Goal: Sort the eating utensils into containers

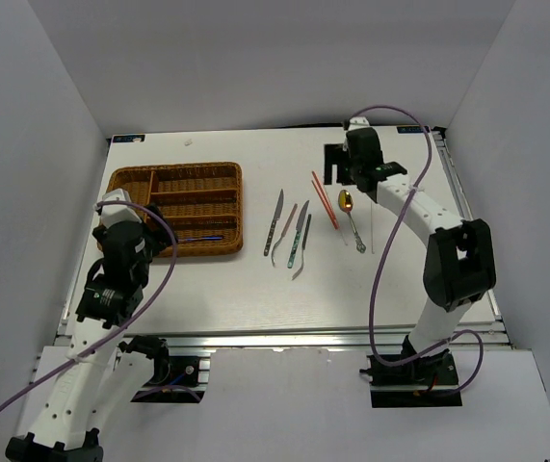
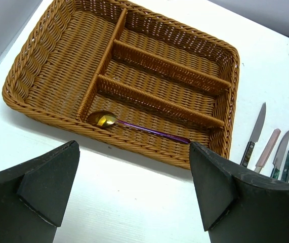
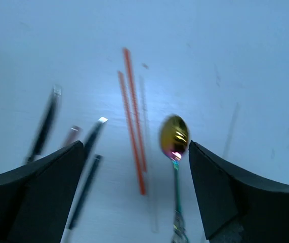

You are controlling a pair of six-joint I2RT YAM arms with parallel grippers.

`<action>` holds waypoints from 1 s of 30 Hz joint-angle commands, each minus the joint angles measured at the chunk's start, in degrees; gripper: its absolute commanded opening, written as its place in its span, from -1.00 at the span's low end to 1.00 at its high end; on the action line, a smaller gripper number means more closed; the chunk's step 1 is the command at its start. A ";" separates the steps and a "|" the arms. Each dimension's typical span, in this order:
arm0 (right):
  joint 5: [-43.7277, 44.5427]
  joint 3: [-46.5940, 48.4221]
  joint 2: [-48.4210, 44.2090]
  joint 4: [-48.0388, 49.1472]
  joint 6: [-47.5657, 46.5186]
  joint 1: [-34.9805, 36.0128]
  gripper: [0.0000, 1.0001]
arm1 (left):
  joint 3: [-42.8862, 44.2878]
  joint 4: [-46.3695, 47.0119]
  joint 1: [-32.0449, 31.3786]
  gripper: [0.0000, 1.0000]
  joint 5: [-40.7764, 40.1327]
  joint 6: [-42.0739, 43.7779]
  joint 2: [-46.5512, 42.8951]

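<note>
Looking down from the top camera, the wicker tray (image 1: 175, 209) sits on the bench (image 1: 255, 298) with a rainbow spoon (image 1: 202, 238) in its nearest long compartment. The rest lies loose to the right of the tray: the knives (image 1: 276, 221) closest to it, then the red-orange chopsticks (image 1: 325, 199), the gold-bowled spoon (image 1: 351, 217), and a thin white stick (image 1: 372, 229) farthest out. The left arm (image 1: 120, 255) hangs over the tray's near left corner. The right hand (image 1: 344, 166) is well apart from the tray, above the far ends of the chopsticks and spoon. This view does not show how wide either hand stands. The left wrist camera settles one: the left hand (image 2: 132, 172) is spread wide and holds nothing, and the rainbow spoon lies lengthwise along the tray's near wall, bowl by the cross divider. The right wrist camera, blurred, shows the right hand likewise gaping and empty, with the chopsticks under the gap and the gold bowl close to one of its fingers (image 3: 220, 192). I judge the spoon to be the next pick. Centre the fingers across its handle just below the bowl, come down square to the bench, close fully before lifting, and keep clear of the chopsticks. Then lay it beside the rainbow spoon in the tray.
</note>
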 commanded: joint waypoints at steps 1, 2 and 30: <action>6.20 -1.80 2.92 -9.11 -1.23 -0.56 0.70 | 0.05 0.13 0.33 0.96 0.03 0.17 0.82; 6.30 -2.32 3.28 -9.73 -2.63 -1.78 0.64 | 0.22 0.04 0.33 0.96 -0.15 0.09 1.17; -3.18 -2.32 17.70 -13.60 -5.72 -6.98 -0.81 | 0.58 -0.49 0.33 0.96 -1.64 -0.27 2.76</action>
